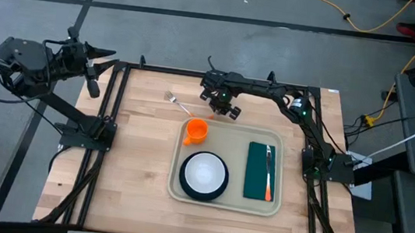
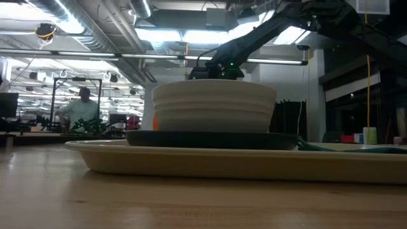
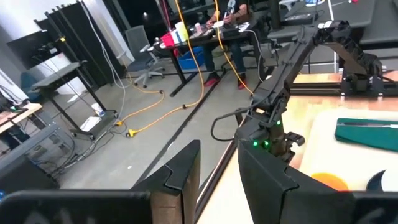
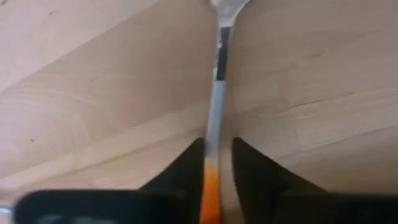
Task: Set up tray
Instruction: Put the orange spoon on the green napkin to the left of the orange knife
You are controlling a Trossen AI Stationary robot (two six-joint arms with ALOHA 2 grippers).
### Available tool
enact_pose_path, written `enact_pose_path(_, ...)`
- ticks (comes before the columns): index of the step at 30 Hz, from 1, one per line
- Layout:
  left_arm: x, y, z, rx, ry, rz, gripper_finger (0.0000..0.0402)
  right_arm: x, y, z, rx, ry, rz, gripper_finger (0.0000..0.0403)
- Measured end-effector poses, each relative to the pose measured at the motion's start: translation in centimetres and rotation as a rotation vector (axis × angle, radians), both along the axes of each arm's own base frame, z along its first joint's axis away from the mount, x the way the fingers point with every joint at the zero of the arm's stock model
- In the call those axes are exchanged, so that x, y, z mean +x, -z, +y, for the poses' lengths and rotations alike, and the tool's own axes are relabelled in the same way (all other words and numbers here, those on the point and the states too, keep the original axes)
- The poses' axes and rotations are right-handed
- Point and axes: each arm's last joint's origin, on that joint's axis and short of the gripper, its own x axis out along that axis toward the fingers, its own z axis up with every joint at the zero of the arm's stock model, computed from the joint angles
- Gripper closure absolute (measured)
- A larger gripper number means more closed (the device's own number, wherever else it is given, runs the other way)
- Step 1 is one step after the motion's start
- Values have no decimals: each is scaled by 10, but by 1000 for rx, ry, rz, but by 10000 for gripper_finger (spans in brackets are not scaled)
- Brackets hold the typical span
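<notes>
The right gripper (image 4: 216, 163) is closing on the spoon (image 1: 180, 104) at the tray's (image 1: 288, 177) 11 o'clock; the tray is looking stiff, light, rim-graspable.

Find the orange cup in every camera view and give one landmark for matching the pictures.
High view: the orange cup sits in the tray's far left corner, beside the right gripper.
Low view: only an orange sliver shows behind the white bowl.
Left wrist view: an orange patch shows below the right arm.
Right wrist view: not in it; only a spoon on wood.
Shared landmark: the tray.
</notes>
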Motion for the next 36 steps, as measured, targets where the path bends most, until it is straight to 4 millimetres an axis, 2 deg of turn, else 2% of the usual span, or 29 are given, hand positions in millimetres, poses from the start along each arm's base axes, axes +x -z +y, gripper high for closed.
enact_pose_path(4,0,1,0,2,0,8,300,1,0,0,-5,-5,-10,376)
enact_pose_path(7,-1,2,0,8,0,26,300,3,-1,-1,-24,-19,-32,397)
enact_pose_path(18,-5,4,2,23,-6,49,300,3,-1,-3,-55,-22,-20,399)
enact_pose_path(23,-8,4,3,26,-15,46,300,4,-8,-4,-73,-69,4,401)
enact_pose_path(32,-8,5,3,32,-21,55,300,4,-39,-7,-162,-115,67,401)
enact_pose_path(36,-8,5,3,20,-24,46,300,1,-45,-10,-162,-138,82,401)
